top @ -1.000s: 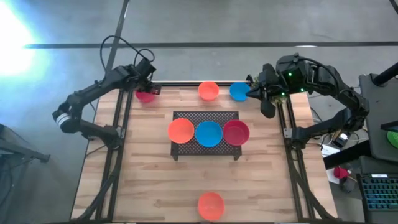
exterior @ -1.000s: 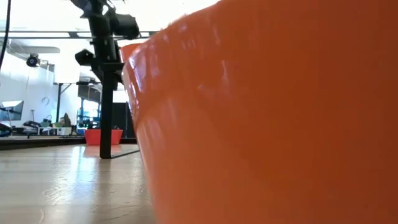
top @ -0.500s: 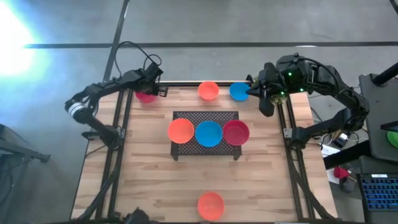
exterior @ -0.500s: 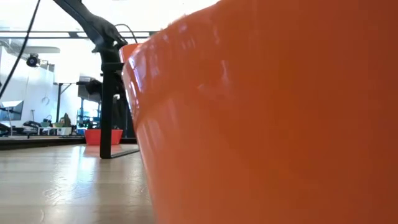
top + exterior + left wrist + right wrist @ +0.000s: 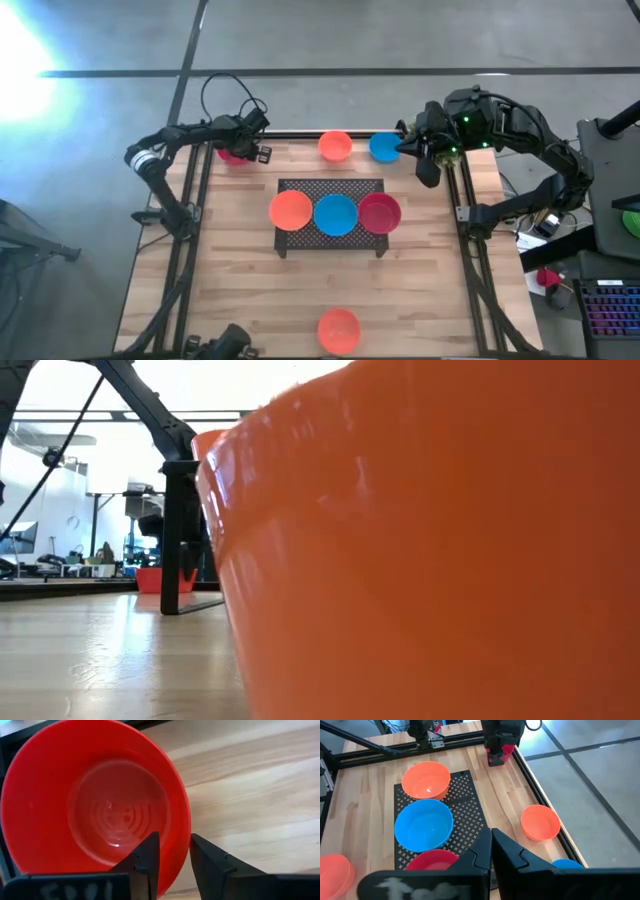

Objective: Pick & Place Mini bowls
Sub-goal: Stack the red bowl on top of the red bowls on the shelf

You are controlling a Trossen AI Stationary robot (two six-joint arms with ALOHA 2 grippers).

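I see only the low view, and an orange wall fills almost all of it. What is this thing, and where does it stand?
Observer: It is an orange mini bowl, alone at the near edge of the table, right in front of that camera.
Operator: Where is the left claw working?
Observer: The left claw is at the far left corner, open, with one finger inside and one outside the rim of a red bowl.
Operator: And the right one?
Observer: The right claw is shut and holds nothing; it waits at the far right, beside a blue bowl.
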